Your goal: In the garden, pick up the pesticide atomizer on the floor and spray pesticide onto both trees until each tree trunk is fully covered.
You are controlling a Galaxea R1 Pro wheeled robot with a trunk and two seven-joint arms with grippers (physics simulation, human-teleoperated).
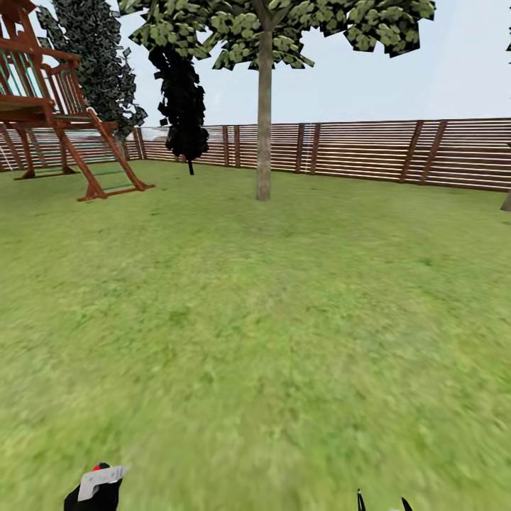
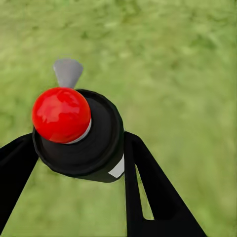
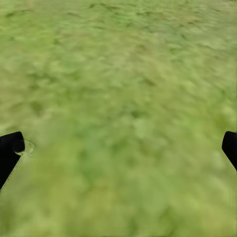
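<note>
Left claw (image 2: 79, 148) pinching pesticide atomizer (image 2: 81, 136); right claw (image 3: 118, 148) spread over grass (image 3: 123, 74); tree trunk (image 1: 264, 117) far.

Even, bright daylight with a pale hazy sky (image 1: 461, 64); no clear light direction. The lawn (image 1: 284, 319) is smeared and soft, blurrier toward the near edge, with only faint shade under the tree (image 1: 264, 106). A white highlight glints on the red cap (image 2: 60, 114). Foliage edges look jagged.

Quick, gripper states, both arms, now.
Left gripper: shut on the pesticide atomizer, black bottle with a red top.
Right gripper: open, nothing between its fingers, grass below.
</note>
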